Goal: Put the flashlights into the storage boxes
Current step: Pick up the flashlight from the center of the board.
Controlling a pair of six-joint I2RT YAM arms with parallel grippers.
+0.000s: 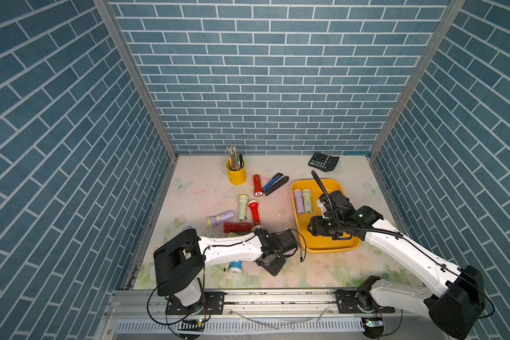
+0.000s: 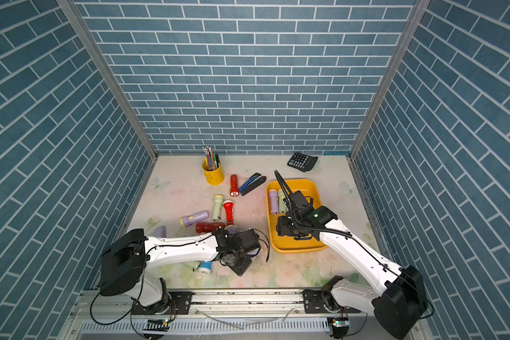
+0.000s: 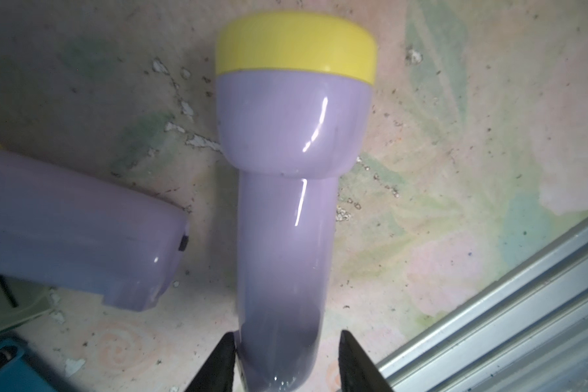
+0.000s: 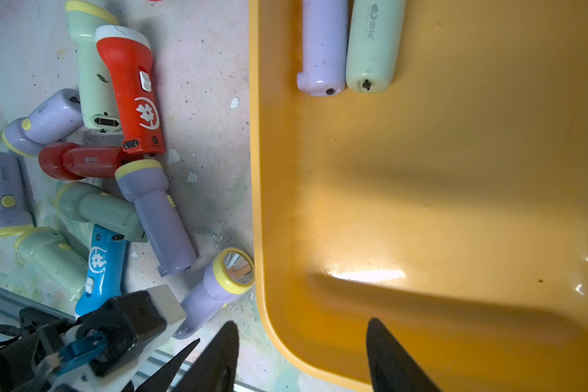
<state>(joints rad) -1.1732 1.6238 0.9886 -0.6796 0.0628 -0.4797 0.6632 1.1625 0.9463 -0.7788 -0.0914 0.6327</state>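
My left gripper is open around the tail of a lilac flashlight with a yellow head ring. One finger touches it and a gap shows at the other. Its head lies by the near-left corner of the yellow storage box. My right gripper hangs open and empty over that corner's rim. A lilac flashlight and a pale green one lie side by side in the box. Several more lie on the table, among them red, green, lilac and blue.
A yellow pen cup stands at the back. A blue-and-black stapler lies beside the red flashlight, and a calculator lies at the back right. An aluminium rail runs along the table's front edge, close to my left gripper.
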